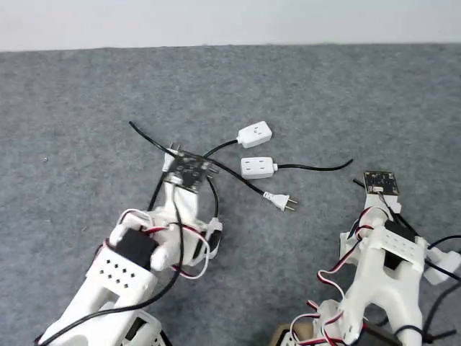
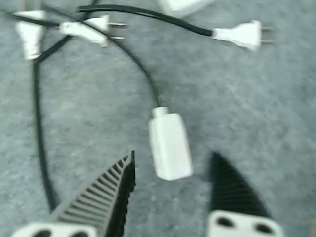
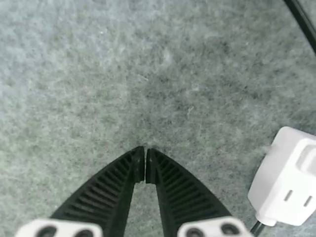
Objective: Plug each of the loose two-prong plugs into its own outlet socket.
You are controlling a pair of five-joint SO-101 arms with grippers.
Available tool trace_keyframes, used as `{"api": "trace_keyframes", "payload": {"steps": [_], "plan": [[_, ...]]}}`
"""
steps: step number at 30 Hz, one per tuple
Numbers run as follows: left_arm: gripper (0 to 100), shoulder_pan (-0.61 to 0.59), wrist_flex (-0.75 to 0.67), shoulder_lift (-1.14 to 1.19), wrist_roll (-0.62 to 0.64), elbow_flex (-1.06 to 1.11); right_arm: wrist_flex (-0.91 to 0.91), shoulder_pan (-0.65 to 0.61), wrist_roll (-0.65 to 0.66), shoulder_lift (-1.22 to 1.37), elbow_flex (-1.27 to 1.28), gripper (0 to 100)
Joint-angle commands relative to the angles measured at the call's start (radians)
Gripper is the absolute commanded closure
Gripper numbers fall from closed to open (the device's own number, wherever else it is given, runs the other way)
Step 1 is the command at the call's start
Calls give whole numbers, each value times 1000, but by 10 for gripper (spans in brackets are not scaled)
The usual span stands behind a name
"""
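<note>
White outlet socket (image 1: 257, 167) near 2-prong plug (image 1: 276, 199)

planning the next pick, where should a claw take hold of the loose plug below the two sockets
Grip the plug by its white body, coming straight down from above and squeezing across its two long sides. It lies flat on the carpet, prongs out one end and cord out the other, so that leaves both free.

White plug (image 1: 279, 201) lies unplugged near two sockets (image 1: 257, 167).

Grey felt-like mat (image 1: 86, 108) underneath everything, pale wall strip (image 1: 216, 21) along its far edge
</note>
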Motion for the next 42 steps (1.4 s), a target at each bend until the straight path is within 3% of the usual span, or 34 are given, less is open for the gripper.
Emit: {"api": "trace_keyframes", "payload": {"steps": [1,13,19,27,36,42], "plan": [[990,64,-34,101,-8,-99,-16,-12,12,-22,-6,987],[988,209,-81,615,-9,-292,-16,-8,12,-22,-6,987],[988,112,-180,657,-9,-263,-16,-10,12,-22,-6,987],[988,-21,-178,666,-15,-262,-15,-10,29,-22,-6,987],[988,-89,-184,658,-17,-191,-15,-12,29,-22,-6,987],[988,-166,-253,654,-15,-140,-15,-12,29,-22,-6,987]]}}
